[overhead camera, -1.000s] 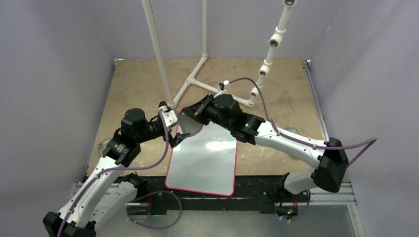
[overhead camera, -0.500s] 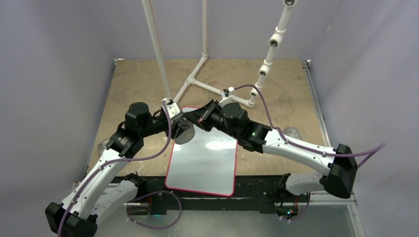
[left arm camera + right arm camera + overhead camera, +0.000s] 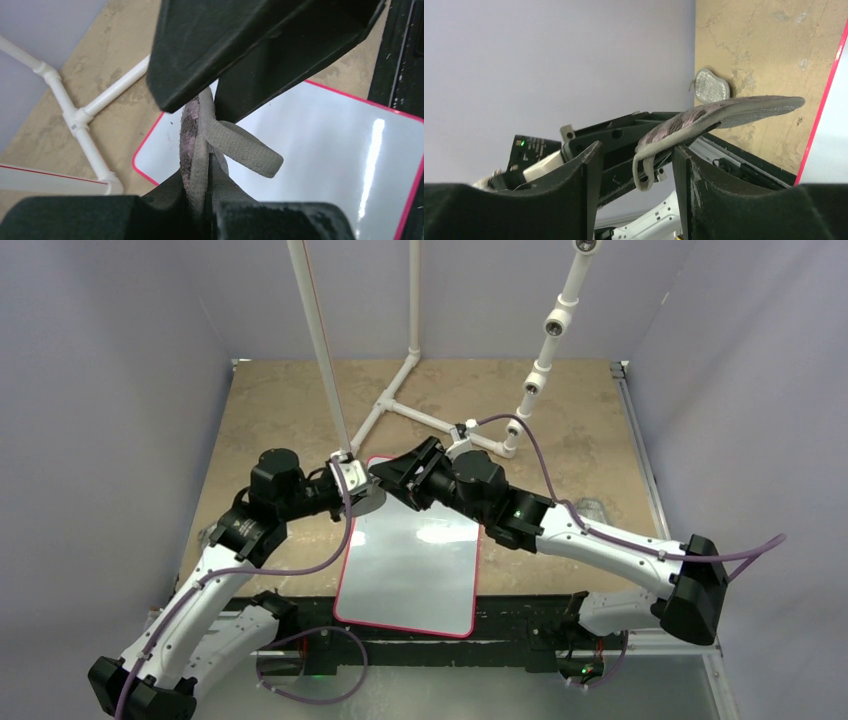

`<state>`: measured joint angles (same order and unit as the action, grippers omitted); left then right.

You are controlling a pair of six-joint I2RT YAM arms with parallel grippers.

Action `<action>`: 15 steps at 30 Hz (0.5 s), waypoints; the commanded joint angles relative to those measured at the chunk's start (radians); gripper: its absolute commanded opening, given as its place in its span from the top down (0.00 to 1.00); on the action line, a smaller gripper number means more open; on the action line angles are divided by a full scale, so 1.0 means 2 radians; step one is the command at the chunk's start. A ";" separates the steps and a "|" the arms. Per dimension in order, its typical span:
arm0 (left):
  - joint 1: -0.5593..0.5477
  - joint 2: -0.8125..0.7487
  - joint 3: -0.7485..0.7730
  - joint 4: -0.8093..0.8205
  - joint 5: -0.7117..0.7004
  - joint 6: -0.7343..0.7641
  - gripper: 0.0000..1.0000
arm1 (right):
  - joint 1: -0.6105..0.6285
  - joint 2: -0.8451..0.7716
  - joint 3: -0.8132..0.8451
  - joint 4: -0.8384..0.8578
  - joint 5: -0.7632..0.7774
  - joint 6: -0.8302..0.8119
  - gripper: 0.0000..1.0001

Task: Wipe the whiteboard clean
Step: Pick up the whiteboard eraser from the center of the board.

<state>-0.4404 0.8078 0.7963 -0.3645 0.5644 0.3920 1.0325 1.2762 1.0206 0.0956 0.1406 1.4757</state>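
Plain pale lilac walls (image 3: 100,360) close round the mottled tan bench (image 3: 270,405) on three sides. A white pipe frame (image 3: 388,400) stands on the bench's far half, and a black rail (image 3: 520,612) runs along its near edge. The light is soft and even.

Whiteboard (image 3: 410,575) laid flat at the near middle of the table (image 3: 270,410).
A glossy white rectangle with a thin red border and rounded corners is shown, its long sides running away from the near edge and slightly skewed. The exposed surface is seen plain white, with soft light reflected on it. Its near end is laid over the black rail (image 3: 520,615), and its far end is partly hidden.
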 commanded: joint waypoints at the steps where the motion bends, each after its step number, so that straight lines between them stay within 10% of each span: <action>1: 0.002 -0.016 0.021 -0.002 -0.010 0.090 1.00 | 0.003 0.026 0.039 -0.021 -0.008 -0.007 0.43; 11: 0.001 -0.055 0.007 -0.014 -0.018 0.165 1.00 | 0.006 0.055 0.063 -0.008 -0.007 -0.005 0.46; 13: 0.002 -0.055 0.008 -0.019 -0.016 0.167 1.00 | 0.007 0.060 0.061 -0.002 -0.012 -0.004 0.59; 15: 0.001 -0.051 0.009 -0.022 -0.016 0.164 1.00 | 0.008 0.062 0.056 0.001 -0.013 -0.003 0.95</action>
<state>-0.4404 0.7033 0.7975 -0.3943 0.5270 0.6788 1.0412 1.3964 1.1004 0.0654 0.1303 1.4704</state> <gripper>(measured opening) 0.044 0.312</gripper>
